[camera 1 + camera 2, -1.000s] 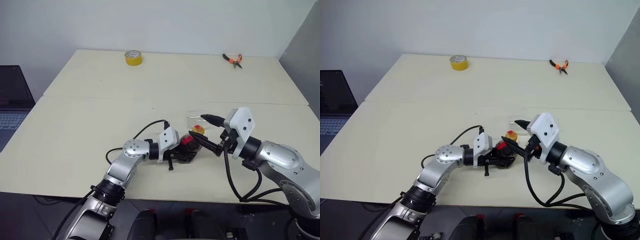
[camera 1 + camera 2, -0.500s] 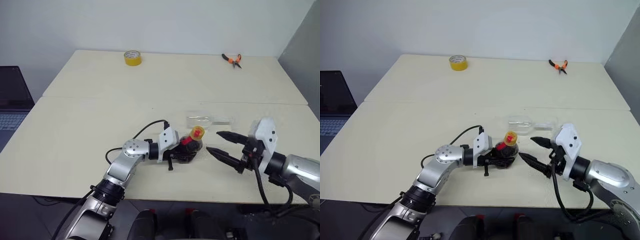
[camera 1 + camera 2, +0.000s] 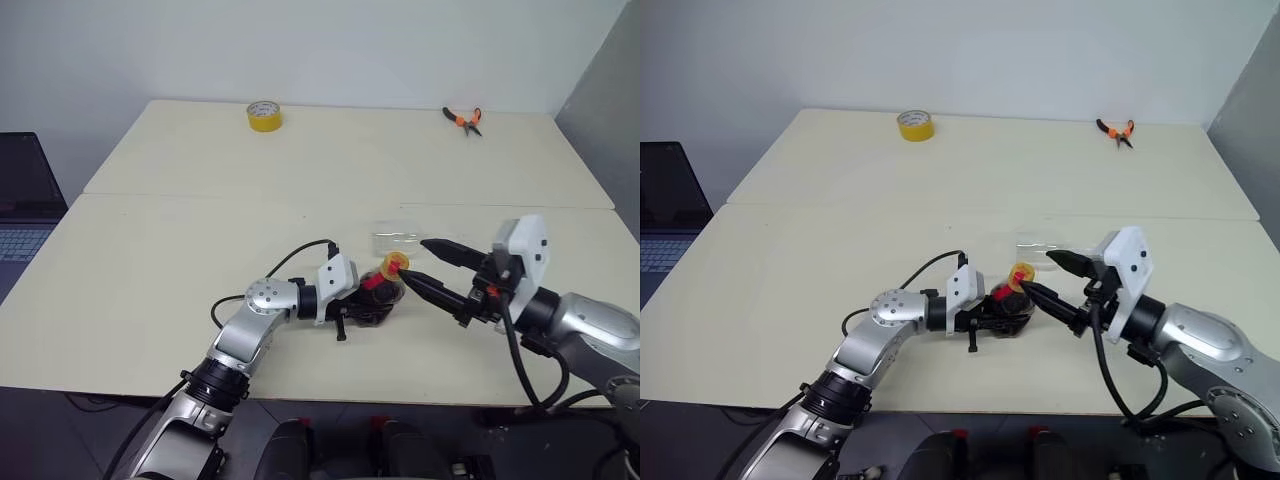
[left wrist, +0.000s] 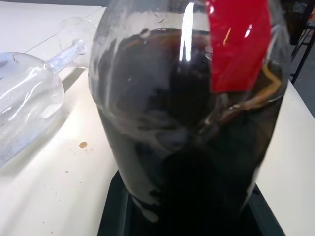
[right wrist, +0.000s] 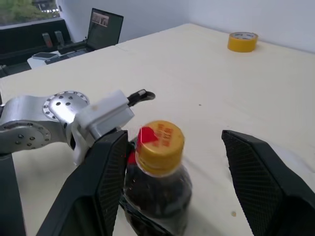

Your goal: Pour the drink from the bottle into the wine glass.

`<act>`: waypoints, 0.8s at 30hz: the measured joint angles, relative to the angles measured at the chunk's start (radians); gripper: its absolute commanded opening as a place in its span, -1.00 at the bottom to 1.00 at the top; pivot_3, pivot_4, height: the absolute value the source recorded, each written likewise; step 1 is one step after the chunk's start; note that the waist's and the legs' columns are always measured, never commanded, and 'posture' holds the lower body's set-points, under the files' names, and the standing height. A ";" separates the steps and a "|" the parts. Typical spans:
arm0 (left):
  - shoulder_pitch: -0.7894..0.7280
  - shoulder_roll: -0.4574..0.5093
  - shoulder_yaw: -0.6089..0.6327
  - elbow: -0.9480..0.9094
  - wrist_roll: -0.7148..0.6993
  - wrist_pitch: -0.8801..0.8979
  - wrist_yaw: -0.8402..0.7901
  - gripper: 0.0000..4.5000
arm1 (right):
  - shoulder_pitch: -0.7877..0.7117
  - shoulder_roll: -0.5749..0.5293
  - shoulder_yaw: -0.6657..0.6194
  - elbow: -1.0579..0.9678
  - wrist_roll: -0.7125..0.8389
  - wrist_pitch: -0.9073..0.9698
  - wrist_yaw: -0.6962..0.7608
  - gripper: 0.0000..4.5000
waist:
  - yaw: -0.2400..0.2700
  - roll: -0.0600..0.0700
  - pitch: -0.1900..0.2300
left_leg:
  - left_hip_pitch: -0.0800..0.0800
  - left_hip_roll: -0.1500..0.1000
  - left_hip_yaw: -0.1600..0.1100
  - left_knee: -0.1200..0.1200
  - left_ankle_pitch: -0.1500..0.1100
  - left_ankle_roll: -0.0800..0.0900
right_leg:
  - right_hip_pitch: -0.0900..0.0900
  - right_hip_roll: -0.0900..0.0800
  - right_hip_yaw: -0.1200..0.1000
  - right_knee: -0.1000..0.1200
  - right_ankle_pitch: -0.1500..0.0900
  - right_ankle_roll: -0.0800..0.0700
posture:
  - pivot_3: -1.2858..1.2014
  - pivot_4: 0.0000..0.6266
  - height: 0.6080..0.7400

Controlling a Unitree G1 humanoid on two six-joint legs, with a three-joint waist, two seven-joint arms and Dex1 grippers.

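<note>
Near the front edge of the pale table [image 3: 180,250], the left gripper [image 3: 372,307] was clenched around the belly of the bottle [image 3: 381,292], holding it upright with its yellow cap [image 3: 396,265] on. The drink [image 4: 187,147] filled the bottle dark and almost black up to the red label [image 4: 238,42]. Just to the right, the right gripper [image 3: 432,268] was released, its two black fingers [image 5: 256,182] spread wide and pointing left toward the cap, one on each side of it and apart from it. Just beyond the bottle, the wine glass [image 3: 398,240] lay on its side on the table, its stem [image 4: 66,51] running toward the right. At the far edge of the table, a yellow tape roll [image 3: 265,115] sat on the left and orange-handled pliers [image 3: 465,119] on the right. A laptop [image 3: 25,205] stood off the table's left side.
</note>
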 measured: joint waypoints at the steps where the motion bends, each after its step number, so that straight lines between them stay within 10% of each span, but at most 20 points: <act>1: 0.000 -0.001 0.000 0.000 0.000 0.000 0.000 -0.66 | -0.007 0.004 0.012 0.000 -0.004 0.002 -0.011 0.45 | 0.000 0.000 0.000 | 0.000 0.000 0.000 0.000 0.000 0.000 | 0.000 0.000 0.000 0.000 0.000 0.000 | 0.03 -0.52 1.00; 21: 0.000 -0.002 0.000 0.001 0.001 -0.001 0.001 -0.66 | -0.022 0.019 0.099 0.026 -0.039 0.008 -0.035 0.45 | 0.000 0.000 0.000 | 0.000 0.000 0.000 0.000 0.000 0.000 | 0.000 0.000 0.000 0.000 0.000 0.000 | 0.03 -0.52 1.00; 24: 0.000 -0.001 0.000 0.001 0.002 -0.002 0.001 -0.66 | -0.022 0.027 0.102 0.031 -0.040 0.008 -0.036 0.18 | 0.000 0.000 0.000 | 0.000 0.000 0.000 0.000 0.000 0.000 | 0.000 0.000 0.000 0.000 0.000 0.000 | 0.03 -0.52 1.00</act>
